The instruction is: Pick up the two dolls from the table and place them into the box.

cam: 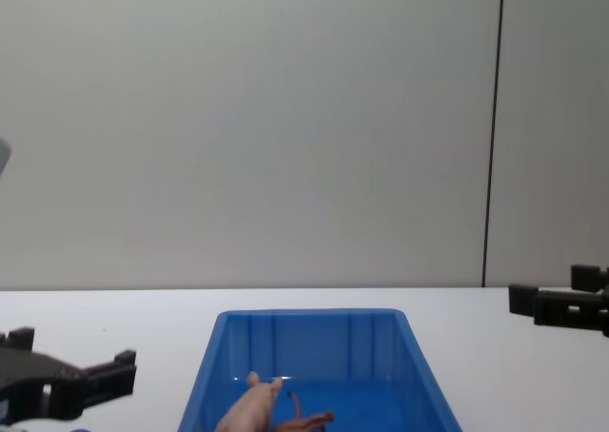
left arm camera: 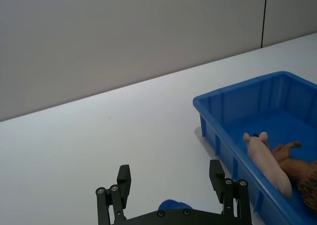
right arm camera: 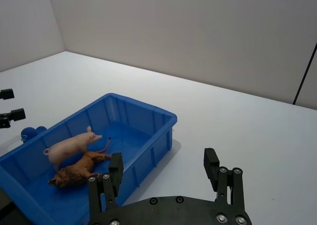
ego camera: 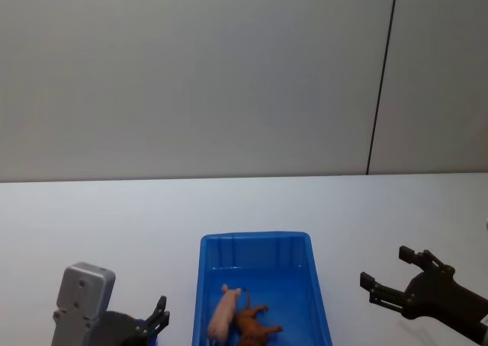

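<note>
Both dolls are side by side on the floor of the blue box (ego camera: 255,241), toward its near end. The pale pink pig (ego camera: 225,313) is on the left and the brown lion (ego camera: 255,327) is on its right, touching it. The wrist views show the pig (left arm camera: 267,158) (right arm camera: 69,146) upright and the lion (left arm camera: 297,168) (right arm camera: 79,169) on its side. My left gripper (ego camera: 156,315) (left arm camera: 170,178) hovers open and empty over the table (ego camera: 91,224), left of the box. On the other side of the box, my right gripper (ego camera: 385,266) (right arm camera: 163,163) is also open and holds nothing.
A small blue object (right arm camera: 32,132) lies on the table below the left gripper, beside the box's left wall. Bare white tabletop stretches behind the box and to both sides. A grey wall with a dark vertical seam (ego camera: 381,79) stands behind the table.
</note>
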